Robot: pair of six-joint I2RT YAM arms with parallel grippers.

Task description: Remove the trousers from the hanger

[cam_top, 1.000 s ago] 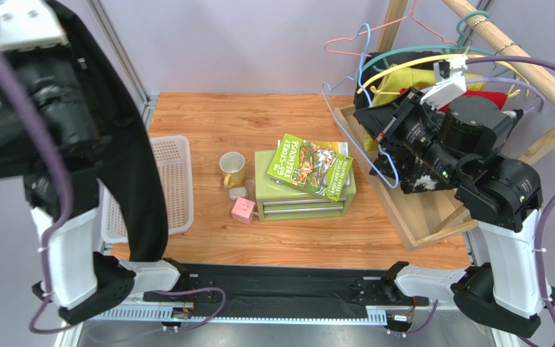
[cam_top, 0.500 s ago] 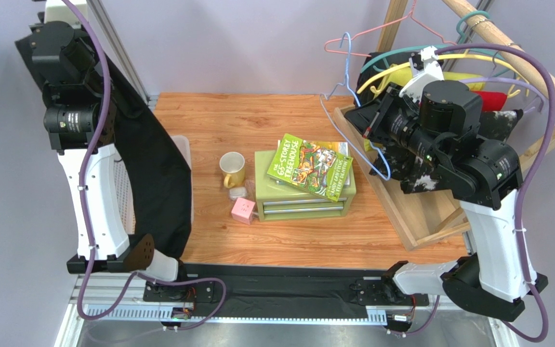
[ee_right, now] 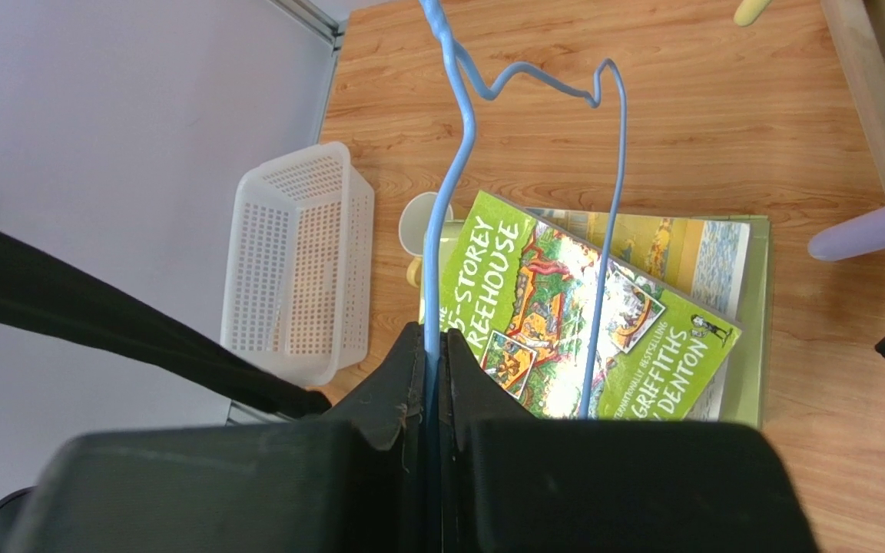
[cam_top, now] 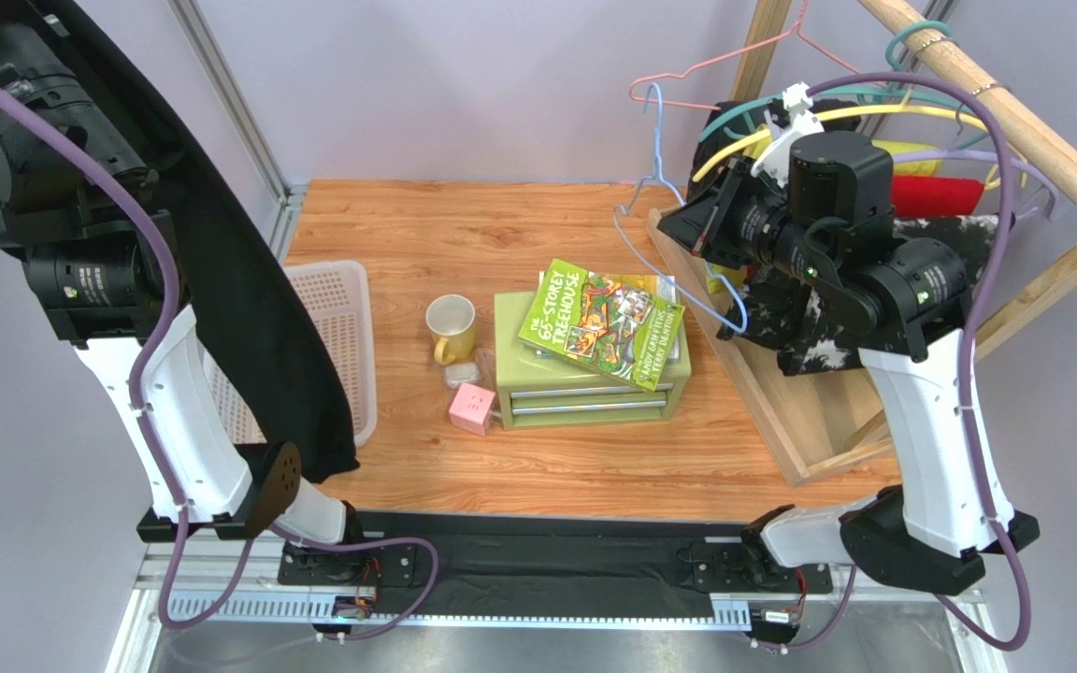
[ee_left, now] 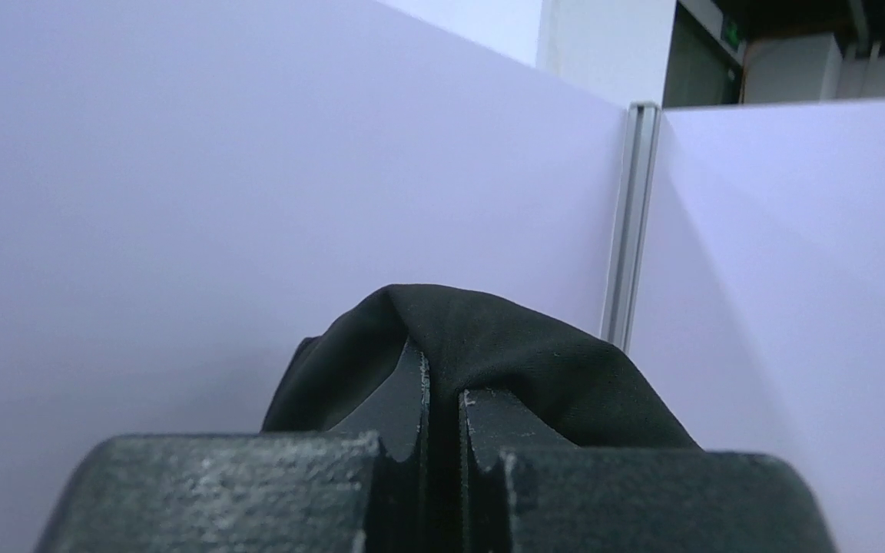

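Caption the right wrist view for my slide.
Right gripper shut on the blue wire hanger, held above the green book and white basket.

Pale lilac partition walls (cam_top: 474,84) enclose the wooden tabletop (cam_top: 502,239), joined at the back left corner by a silver metal post (cam_top: 228,98). A light wooden rack frame (cam_top: 1050,154) stands along the right side. Beyond the partitions, the left wrist view shows a dim ceiling area (ee_left: 805,46).

Matt black cloth trousers (cam_top: 242,302); thin blue wire hanger (ee_right: 454,173); glossy paper book (cam_top: 601,321); wood-grain desk (cam_top: 418,246); perforated plastic basket (cam_top: 336,351).
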